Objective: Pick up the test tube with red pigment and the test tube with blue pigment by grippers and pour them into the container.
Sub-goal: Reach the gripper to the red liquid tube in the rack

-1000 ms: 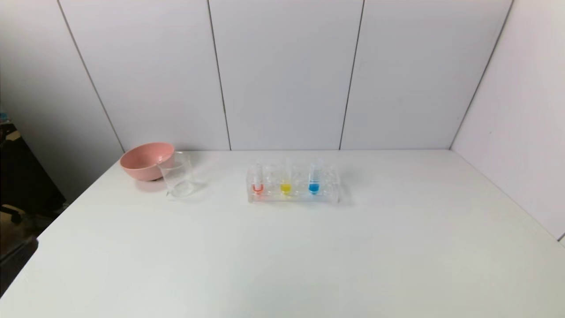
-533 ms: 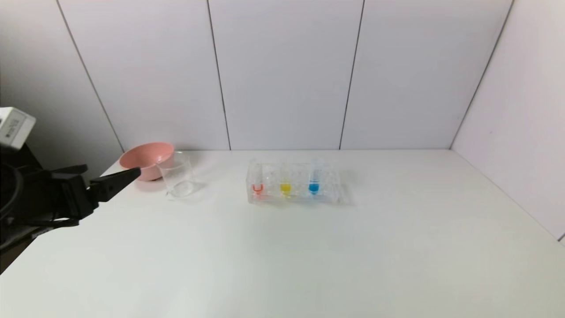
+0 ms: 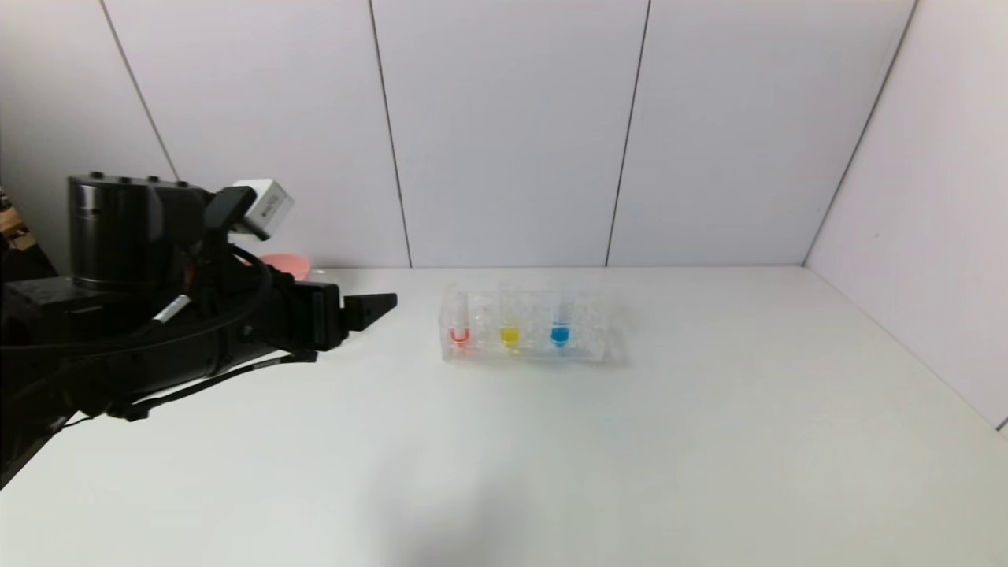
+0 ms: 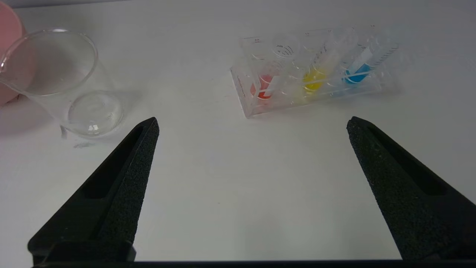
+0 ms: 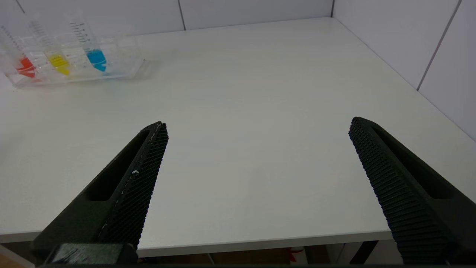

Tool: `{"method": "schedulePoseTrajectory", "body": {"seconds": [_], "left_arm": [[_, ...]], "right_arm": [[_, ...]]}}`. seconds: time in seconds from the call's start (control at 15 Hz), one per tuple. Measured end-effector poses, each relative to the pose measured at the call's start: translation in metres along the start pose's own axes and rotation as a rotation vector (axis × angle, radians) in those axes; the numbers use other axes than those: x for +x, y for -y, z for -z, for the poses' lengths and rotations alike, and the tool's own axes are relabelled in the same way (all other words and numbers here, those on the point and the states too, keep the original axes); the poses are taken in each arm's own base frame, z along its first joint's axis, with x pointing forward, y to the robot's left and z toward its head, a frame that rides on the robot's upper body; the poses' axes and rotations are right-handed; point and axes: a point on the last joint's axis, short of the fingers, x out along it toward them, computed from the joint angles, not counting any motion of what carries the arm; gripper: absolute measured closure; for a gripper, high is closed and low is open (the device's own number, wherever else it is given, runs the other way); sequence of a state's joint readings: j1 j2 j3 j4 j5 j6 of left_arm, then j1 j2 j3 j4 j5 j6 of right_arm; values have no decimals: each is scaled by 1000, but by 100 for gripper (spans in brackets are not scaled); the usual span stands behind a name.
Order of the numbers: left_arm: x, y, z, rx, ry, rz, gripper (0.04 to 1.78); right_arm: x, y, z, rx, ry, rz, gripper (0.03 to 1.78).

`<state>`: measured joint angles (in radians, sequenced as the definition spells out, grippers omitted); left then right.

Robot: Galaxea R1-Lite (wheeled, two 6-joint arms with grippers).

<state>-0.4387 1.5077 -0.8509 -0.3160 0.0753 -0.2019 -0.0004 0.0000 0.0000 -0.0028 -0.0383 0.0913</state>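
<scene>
Since the earlier frames the left gripper [image 3: 370,307] has swung in from the table's left edge and now points toward the rack [image 3: 598,346], its arm covering the beaker in the head view and leaving only a sliver of the pink bowl [image 3: 287,262] showing. In its own wrist view the left gripper [image 4: 253,124] has its fingers spread wide with nothing between them, and the rack lies ahead of the gap, still well apart from the fingertips.

The red tube [image 3: 459,319], the yellow tube [image 3: 509,319] and the blue tube [image 3: 560,317] stand upright in the rack, red nearest the left arm, blue farthest. That order probably explains the split of work: the left arm is best placed for red, the right for blue. The beaker [image 4: 59,82] stands on the table beside the bowl, off to the left of the rack, so each tube will have to be carried that way to pour.

The right gripper [image 5: 256,124] does not show in the head view; its wrist view shows it near the table's front edge, fingers also spread wide and empty, with the rack far off. No tube has been lifted yet.
</scene>
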Motion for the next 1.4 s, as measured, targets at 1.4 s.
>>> {"method": "schedulePoseTrajectory", "body": {"seconds": [1.4], "left_arm": [[158,83,44,15,115,-294,6]], "right_arm": [[0,0,0,0,0,-1,4]]}}
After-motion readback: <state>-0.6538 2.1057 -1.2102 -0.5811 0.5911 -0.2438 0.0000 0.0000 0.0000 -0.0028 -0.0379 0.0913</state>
